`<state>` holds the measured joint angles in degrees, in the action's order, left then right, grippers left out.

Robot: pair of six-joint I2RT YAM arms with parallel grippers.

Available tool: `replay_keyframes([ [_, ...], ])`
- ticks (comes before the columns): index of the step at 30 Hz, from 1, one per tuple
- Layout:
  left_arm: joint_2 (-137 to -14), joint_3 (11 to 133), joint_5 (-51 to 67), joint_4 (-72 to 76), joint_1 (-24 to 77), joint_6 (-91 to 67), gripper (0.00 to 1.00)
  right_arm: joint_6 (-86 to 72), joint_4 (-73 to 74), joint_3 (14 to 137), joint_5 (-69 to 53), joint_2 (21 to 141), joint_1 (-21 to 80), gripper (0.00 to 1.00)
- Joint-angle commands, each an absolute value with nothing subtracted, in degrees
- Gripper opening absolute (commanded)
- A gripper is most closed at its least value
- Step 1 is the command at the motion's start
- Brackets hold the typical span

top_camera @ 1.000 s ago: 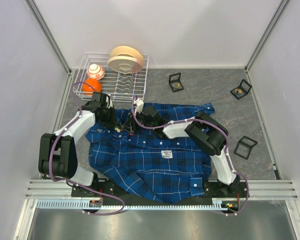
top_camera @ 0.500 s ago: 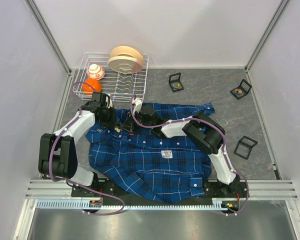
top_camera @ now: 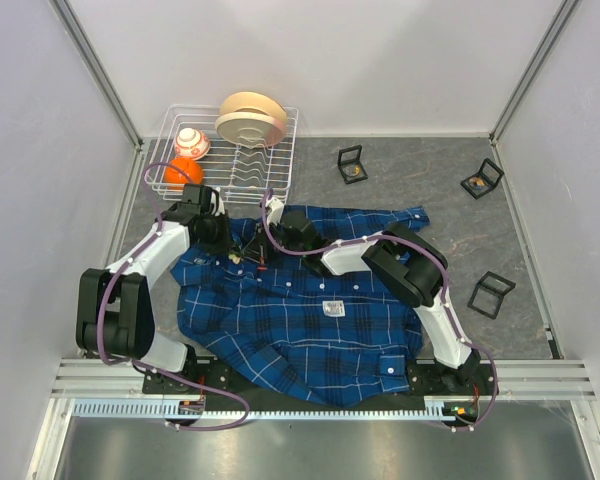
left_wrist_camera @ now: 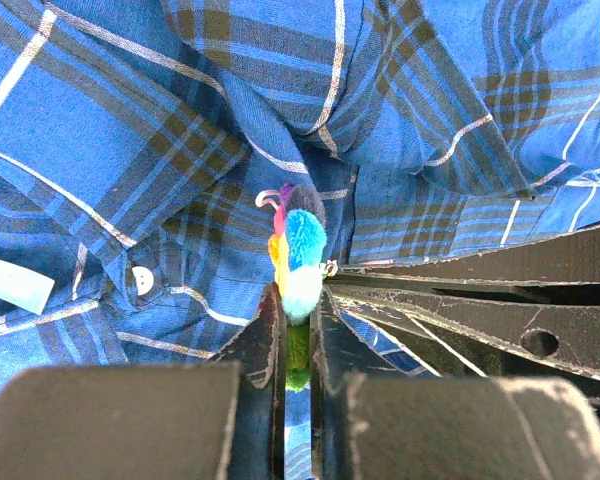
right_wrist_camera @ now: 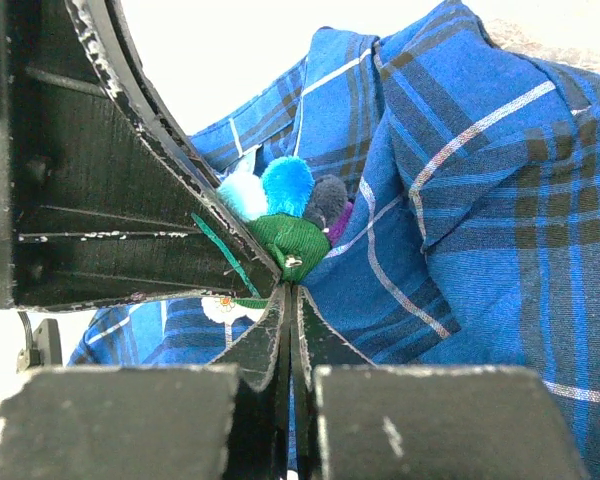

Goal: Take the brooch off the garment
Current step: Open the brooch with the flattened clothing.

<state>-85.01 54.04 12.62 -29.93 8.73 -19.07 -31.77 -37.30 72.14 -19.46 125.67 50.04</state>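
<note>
The garment, a dark-blue plaid shirt, lies spread on the table between both arms. The brooch, a cluster of blue, grey and pink pompoms on a green backing, sits near the collar. My left gripper is shut on the brooch's lower end, green showing between its fingers. My right gripper is shut, its tips meeting just under the small metal clasp on the green backing; whether they pinch it is unclear. In the top view both grippers meet over the shirt's upper left, left gripper and right gripper.
A white wire dish rack at the back left holds plates, a small bowl and an orange object. Three small black open boxes lie on the grey mat to the right. A white button sits beside the brooch.
The right gripper has closed from half open to shut at the brooch's clasp, its arm edging slightly left. The left gripper has stayed shut on the brooch.
</note>
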Motion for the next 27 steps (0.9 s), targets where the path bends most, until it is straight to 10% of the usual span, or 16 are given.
replay_keyframes([
  [1,-82.6,54.1,16.4,-27.9,9.1,-18.3,0.02,-33.9,-42.6,72.8,-20.5,126.2,50.4,0.00],
  [8,-77.4,49.1,14.2,-24.2,9.0,-22.1,0.39,-38.0,-44.2,72.3,-20.3,126.8,50.1,0.00],
  [27,-78.7,48.3,9.0,-23.2,8.4,-22.3,0.35,-42.2,-49.6,70.0,-22.8,126.5,48.9,0.00],
])
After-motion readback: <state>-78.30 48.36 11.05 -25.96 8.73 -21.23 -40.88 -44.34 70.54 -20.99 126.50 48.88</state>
